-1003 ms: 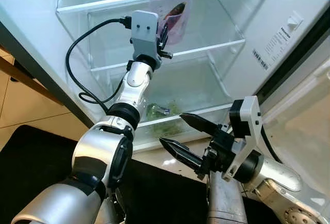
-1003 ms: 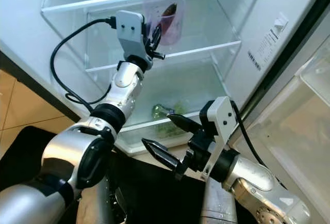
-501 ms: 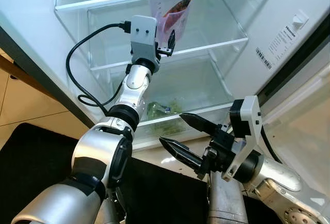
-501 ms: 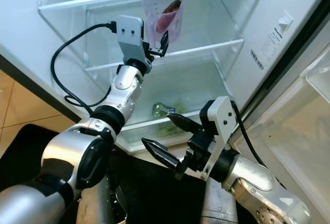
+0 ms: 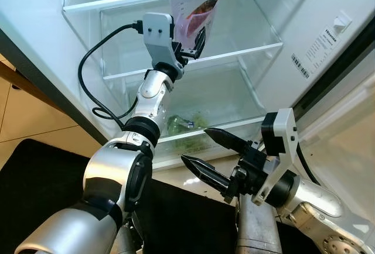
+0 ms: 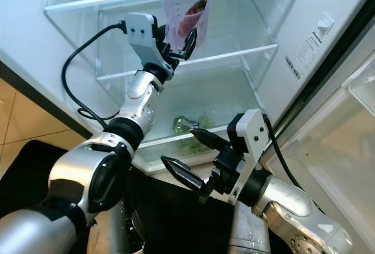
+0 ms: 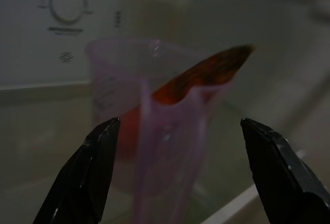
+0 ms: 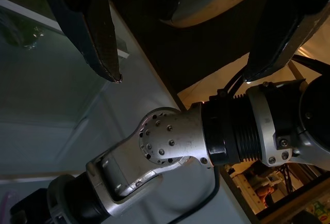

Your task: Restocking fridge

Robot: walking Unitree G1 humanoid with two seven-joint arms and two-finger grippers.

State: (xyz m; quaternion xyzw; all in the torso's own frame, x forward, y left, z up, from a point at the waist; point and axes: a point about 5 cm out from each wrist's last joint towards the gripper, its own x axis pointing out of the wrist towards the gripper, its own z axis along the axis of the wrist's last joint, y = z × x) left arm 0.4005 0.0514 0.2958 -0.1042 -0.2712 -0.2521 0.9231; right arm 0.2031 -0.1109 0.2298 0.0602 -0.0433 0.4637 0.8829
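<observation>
— Where is our jug?
— The pink measuring jug stands on the glass shelf (image 5: 246, 52) in the fridge (image 5: 47, 26); our left claw (image 5: 193, 43) is spread wide just before it, not gripping.
— What else is around?
— Greens (image 5: 187, 126) lie in the drawer below; our right claw (image 5: 202, 151) hangs low, wide apart and empty; a black cable (image 5: 88, 78) loops beside our left arm.

You see the jug (image 7: 165, 126) blurred and dim; the greens (image 5: 188, 124), low centre, perhaps bagged, sit half behind the drawer front.
</observation>
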